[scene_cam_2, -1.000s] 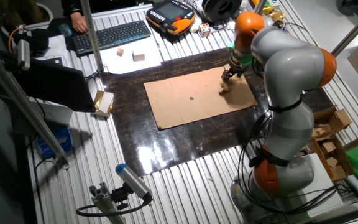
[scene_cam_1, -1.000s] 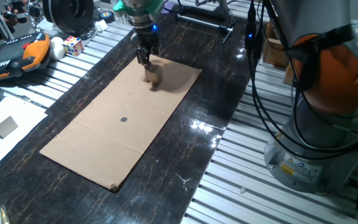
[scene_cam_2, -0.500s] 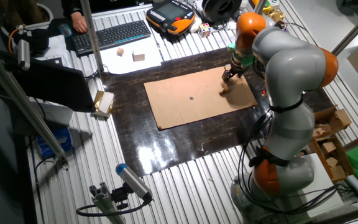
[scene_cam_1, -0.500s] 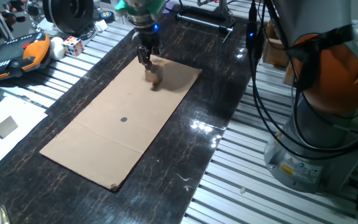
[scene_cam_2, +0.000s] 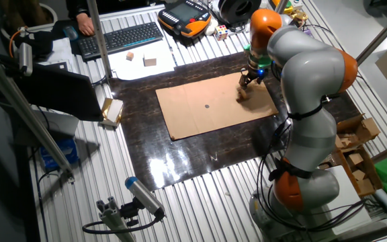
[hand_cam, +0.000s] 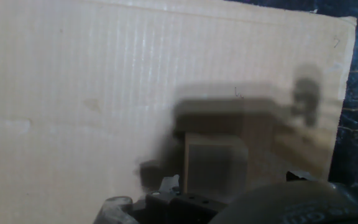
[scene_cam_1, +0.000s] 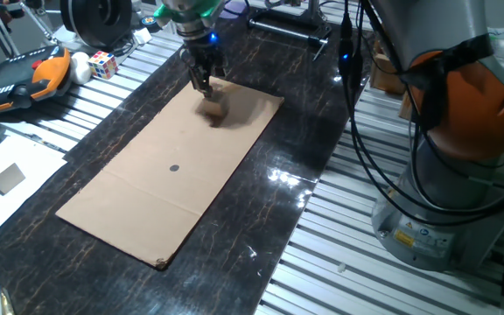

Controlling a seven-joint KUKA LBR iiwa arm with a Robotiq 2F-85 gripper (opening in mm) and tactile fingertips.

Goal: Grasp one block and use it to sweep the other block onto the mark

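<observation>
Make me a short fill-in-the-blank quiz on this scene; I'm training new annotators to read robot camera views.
1. The dark round mark is drawn on a sheet of ______.
2. The gripper hangs over the sheet's end that lies ______ from the mark.
3. The tan wooden block sits on the ______.
4. The multicoloured puzzle cube lies ______ the sheet.

Missing words: cardboard; farthest; cardboard; off

The robot is a bulky arm of smooth light-grey rounded shells point(scene_cam_2: 308, 67) joined by glossy orange bands point(scene_cam_1: 471, 101), with black cables point(scene_cam_1: 370, 149) looping beside its base. A teal-green ring sits above the small dark two-finger gripper point(scene_cam_1: 205, 84), lit by a blue light.
</observation>
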